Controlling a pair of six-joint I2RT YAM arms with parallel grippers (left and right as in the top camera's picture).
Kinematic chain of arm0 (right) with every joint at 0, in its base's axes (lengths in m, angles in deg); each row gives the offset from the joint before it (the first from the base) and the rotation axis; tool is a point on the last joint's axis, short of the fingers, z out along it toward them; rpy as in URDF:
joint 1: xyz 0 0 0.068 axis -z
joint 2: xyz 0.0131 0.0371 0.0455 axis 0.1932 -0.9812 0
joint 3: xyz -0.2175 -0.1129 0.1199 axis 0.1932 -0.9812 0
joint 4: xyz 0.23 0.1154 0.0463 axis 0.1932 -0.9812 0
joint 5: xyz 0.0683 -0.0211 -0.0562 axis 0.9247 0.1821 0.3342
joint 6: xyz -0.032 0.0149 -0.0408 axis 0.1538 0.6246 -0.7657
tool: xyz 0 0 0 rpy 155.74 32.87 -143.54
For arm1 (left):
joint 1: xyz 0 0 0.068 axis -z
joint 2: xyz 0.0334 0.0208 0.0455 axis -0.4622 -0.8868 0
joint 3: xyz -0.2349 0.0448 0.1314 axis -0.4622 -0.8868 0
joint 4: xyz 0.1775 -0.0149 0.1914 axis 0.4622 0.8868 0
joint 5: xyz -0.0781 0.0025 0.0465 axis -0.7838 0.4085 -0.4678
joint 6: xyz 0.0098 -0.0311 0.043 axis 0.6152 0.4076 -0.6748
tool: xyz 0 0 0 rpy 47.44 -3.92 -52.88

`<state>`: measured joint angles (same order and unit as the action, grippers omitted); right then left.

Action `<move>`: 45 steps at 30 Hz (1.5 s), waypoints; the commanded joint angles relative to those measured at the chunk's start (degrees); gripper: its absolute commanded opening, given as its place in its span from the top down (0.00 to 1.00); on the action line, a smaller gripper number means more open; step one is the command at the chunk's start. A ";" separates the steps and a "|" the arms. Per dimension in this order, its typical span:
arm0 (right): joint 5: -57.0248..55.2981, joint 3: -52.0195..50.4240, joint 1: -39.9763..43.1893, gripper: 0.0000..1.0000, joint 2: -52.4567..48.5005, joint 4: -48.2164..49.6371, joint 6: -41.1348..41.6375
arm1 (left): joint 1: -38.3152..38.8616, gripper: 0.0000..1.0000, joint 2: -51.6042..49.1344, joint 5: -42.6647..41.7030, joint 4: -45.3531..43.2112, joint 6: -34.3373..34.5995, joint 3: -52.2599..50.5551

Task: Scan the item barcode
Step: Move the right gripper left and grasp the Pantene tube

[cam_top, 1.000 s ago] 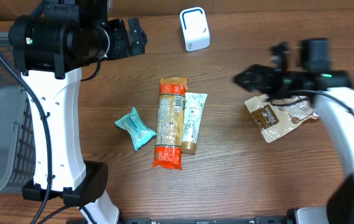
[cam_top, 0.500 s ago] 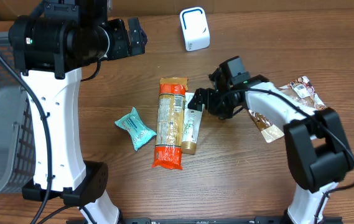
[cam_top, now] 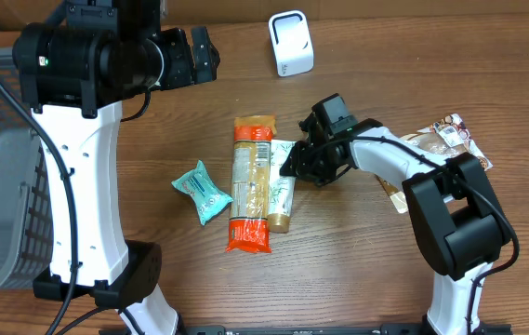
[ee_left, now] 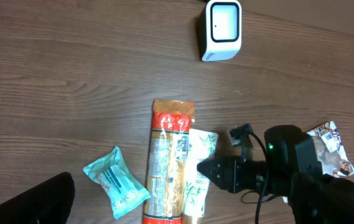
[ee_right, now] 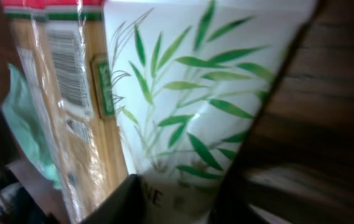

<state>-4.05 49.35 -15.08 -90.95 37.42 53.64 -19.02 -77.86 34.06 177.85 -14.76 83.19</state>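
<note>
1. The tube (cam_top: 283, 186), white with green leaves, lies flat near the middle of the desk (cam_top: 357, 270). Its cap points toward the near edge, and its long side lies against the pasta pack (cam_top: 251, 186).
2. The right tool (cam_top: 292, 167) is low at the tube's flat, crimped end, the one toward the far edge. This is probably because that end is thin, though it lies right against the pack. The wrist view shows the leaf print between dark fingers (ee_right: 127, 199). I cannot tell whether they are clamped on the tube or only straddle it.
3. The left tool (cam_top: 206, 53) hangs high over the far left of the desk, jaws wide and holding nothing. There it is clear of the right arm's reach.
4. The scanner (cam_top: 290, 44) stands near the far edge, well apart from the tube, so the tube has to be carried to it.
5. The tube's upper face shows no barcode. One is plain on the pasta pack in the wrist view. The tube's code is likely underneath, so it will probably need turning after the lift.
6. Because the tube and pack lie so close, a finger could catch the pack's film and drag it along.
7. A teal packet (cam_top: 201, 192) lies left of the pack. A brown pouch (cam_top: 452, 140) lies toward the right edge, partly under the right arm.
</note>
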 commanded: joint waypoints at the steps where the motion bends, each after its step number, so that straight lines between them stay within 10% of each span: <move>1: -4.63 -0.57 -2.40 0.87 -2.58 -0.13 3.30 | 0.13 0.01 -0.57 0.42 -0.20 -0.87 0.33; 14: -0.87 3.87 -0.61 0.96 1.33 -4.44 -0.26 | 0.13 0.00 -0.57 0.42 -0.20 -0.87 0.33; 31: -64.00 17.88 -12.79 0.96 2.21 -45.22 8.17 | 0.13 0.00 -0.57 0.42 -0.20 -0.87 0.33; 39: -63.17 18.64 -14.05 0.96 -9.09 -47.43 5.31 | 0.13 0.01 -0.57 0.42 -0.20 -0.87 0.33; 45: -49.03 19.76 -18.71 0.69 -9.14 -43.87 -2.64 | 0.13 0.00 -0.57 0.42 -0.20 -0.90 0.33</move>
<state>-63.83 67.16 -30.40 -98.64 -8.79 55.34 -19.02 -77.86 34.06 177.85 -14.76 83.19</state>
